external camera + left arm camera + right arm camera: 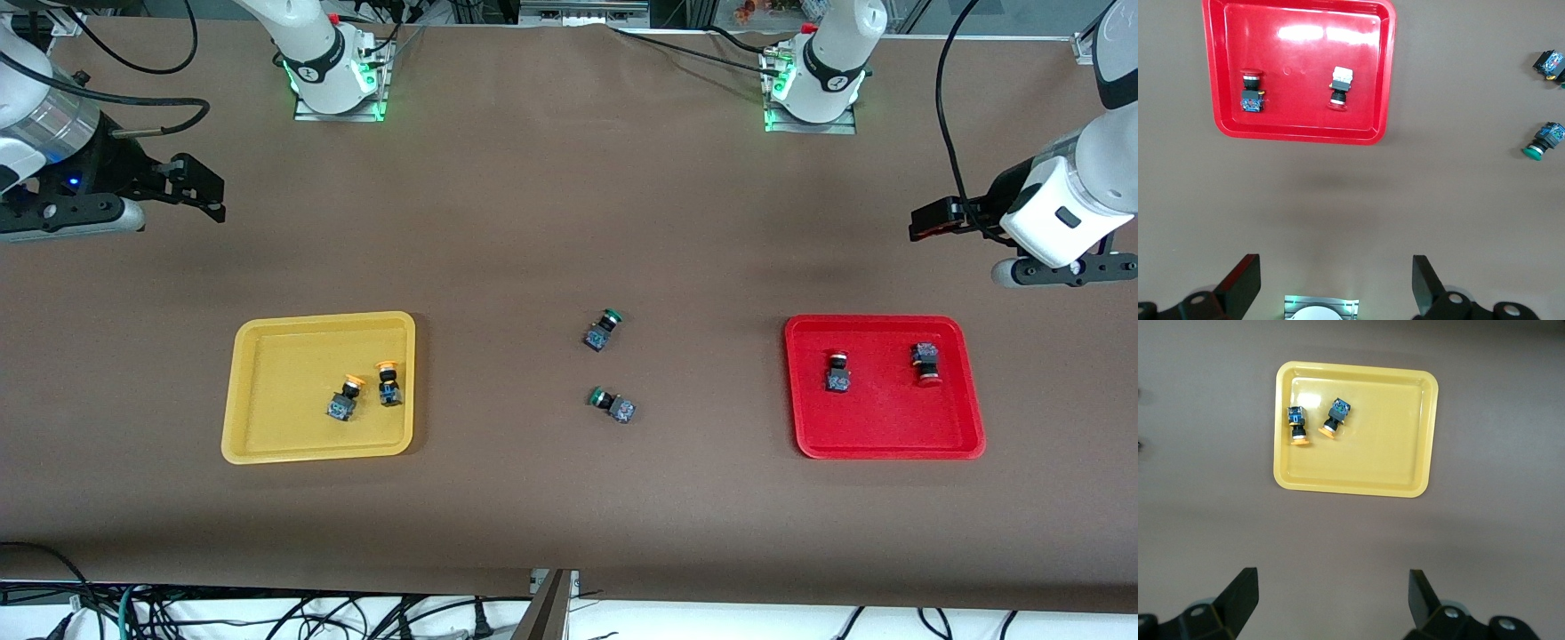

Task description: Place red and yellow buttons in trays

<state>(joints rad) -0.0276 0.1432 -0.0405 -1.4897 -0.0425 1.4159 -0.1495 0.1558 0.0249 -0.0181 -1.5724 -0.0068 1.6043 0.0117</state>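
**Buttons sorted by colour, both grippers empty**

Two yellow buttons (342, 397) (388, 384) lie on their sides, just beside each other, inside the yellow tray (267, 449), in the part of it toward the table's middle; the right wrist view shows the same pair (1297, 427) (1334, 417) in that tray (1418, 427). Two red buttons (837, 372) (925, 364) lie apart from each other in the red tray (889, 444), also seen from the left wrist (1251, 90) (1340, 87) with the tray (1298, 133) around them. The yellow tray sits toward the right arm's end of the table, the red tray toward the left arm's end.

Between the trays, on the brown table (569, 222), lie two green buttons (603, 329) (613, 404), near each other, the second nearer the front camera.

The right gripper (209, 191) hangs over bare table at its arm's end, fingers (1238, 597) spread wide and holding nothing. The left gripper (929, 222) hangs likewise over bare table at its own end, fingers (1241, 283) released and empty. Both arms wait clear of the trays.
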